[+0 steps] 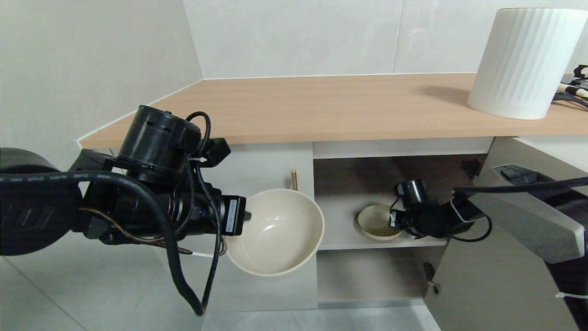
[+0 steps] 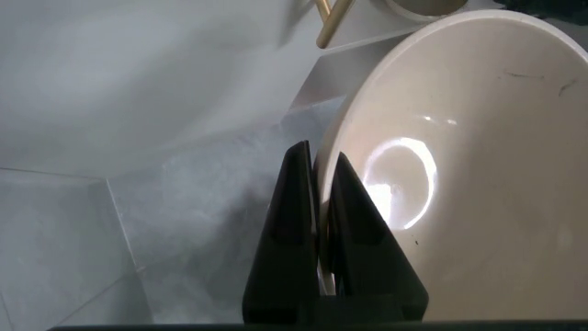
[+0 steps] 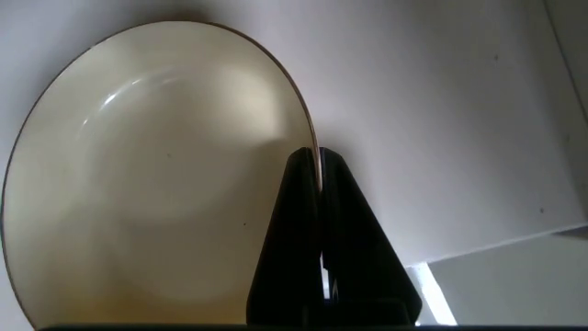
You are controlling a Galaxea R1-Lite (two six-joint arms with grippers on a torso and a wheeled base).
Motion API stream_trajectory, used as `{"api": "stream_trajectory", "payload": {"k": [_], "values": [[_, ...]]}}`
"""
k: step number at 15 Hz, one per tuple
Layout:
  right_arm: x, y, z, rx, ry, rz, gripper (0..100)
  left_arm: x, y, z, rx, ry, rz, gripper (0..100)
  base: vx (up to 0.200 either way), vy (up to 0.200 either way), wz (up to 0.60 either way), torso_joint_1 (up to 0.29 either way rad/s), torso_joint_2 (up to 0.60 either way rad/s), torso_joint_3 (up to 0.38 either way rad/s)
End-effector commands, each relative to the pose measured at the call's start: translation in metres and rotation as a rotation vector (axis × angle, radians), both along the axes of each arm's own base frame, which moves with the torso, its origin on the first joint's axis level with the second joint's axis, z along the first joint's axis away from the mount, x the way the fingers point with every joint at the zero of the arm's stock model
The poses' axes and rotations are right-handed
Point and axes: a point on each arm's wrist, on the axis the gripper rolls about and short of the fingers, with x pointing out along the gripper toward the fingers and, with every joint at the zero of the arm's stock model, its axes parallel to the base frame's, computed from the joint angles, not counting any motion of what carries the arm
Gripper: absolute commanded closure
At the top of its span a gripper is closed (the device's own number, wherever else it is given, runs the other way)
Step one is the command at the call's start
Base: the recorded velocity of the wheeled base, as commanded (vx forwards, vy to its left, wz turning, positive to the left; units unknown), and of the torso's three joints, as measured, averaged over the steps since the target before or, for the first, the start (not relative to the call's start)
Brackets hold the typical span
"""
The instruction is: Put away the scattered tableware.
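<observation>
Head view: the open cabinet under the wooden countertop serves as the landmark. The left gripper holds a large cream bowl just left of the cabinet's opening, in front of the closed door beside it and below that door's gold handle. The bowl is tilted, with its hollow facing up and outward, and it touches nothing but the gripper. Inside the cabinet, the right gripper is at the edge of a small cream plate that lies at the front of the middle shelf. Whether the plate rests fully on the shelf cannot be told. The cabinet's own door stands swung open to the right of the opening. A white ribbed container stands on the countertop above the cabinet's right side.

Left wrist view: the left gripper has its jaws pressed close on the rim of the bowl, one inside the wall and one outside. The handle shows beyond the bowl, and the grey floor in front of the cabinet lies under it.

Right wrist view: the right gripper pinches the thin rim of the plate between its narrowly set jaws. The pale shelf of the cabinet lies beneath.
</observation>
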Motion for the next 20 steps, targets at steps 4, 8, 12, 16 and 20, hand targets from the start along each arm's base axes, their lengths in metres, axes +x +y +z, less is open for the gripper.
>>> {"api": "stream_trajectory", "payload": {"k": [4, 8, 12, 16, 20], "values": [[0.002, 0.002, -0.002, -0.006, -0.005, -0.005, 100, 0.000, 0.000, -0.001, 0.001, 0.002, -0.001, 100, 0.000, 0.000, 0.00, 0.000, 0.00, 0.000], [0.005, 0.005, -0.002, -0.002, -0.020, -0.023, 0, 0.001, -0.001, -0.001, 0.002, 0.003, -0.001, 100, 0.000, 0.000, 0.00, 0.000, 0.00, 0.000], [0.002, 0.009, 0.007, 0.024, -0.037, -0.031, 0, 0.002, -0.002, -0.003, 0.005, 0.010, -0.001, 100, 0.000, 0.000, 0.00, 0.000, 0.00, 0.000], [-0.050, 0.020, 0.070, 0.097, -0.052, 0.062, 0, 0.002, -0.016, -0.013, 0.025, 0.039, -0.042, 100, 0.000, 0.000, 0.00, 0.000, 0.00, 0.000], [-0.134, 0.047, 0.140, 0.170, -0.022, 0.302, 0, 0.001, -0.048, -0.043, 0.107, 0.102, -0.105, 100, 0.000, 0.000, 0.00, 0.000, 0.00, 0.000]]}}
